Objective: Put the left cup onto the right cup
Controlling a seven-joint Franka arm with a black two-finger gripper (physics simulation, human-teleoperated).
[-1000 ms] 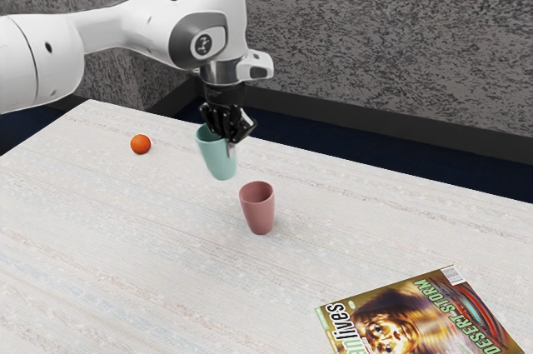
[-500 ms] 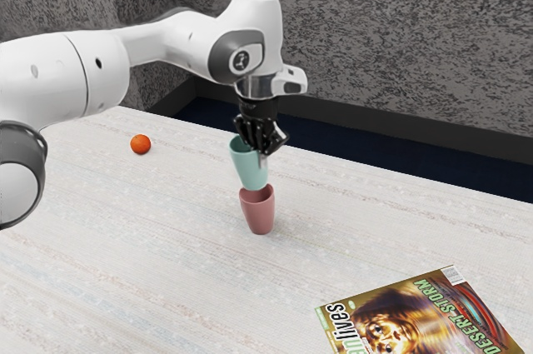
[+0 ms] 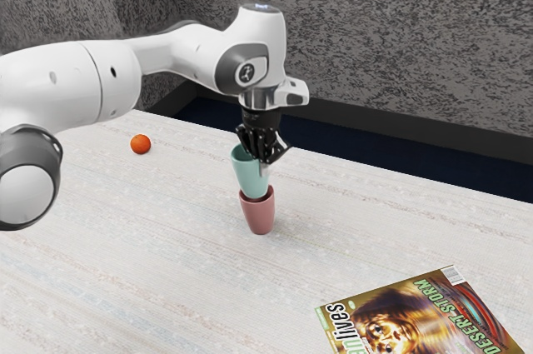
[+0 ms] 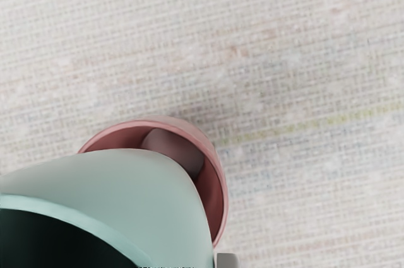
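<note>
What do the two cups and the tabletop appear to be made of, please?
Teal cup: likely plastic or glazed ceramic, smooth uniform colour with soft sheen. Pink cup: the same, thin even wall. Tabletop: pale wood or laminate, fine streaked grain, matte.

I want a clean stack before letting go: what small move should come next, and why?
Probably lower the hand slightly before opening. The mint-green tapered cup, gripped at its rim by the jaws, leans tilted with just its base inside the pink tapered cup, so it does not look fully seated.
</note>
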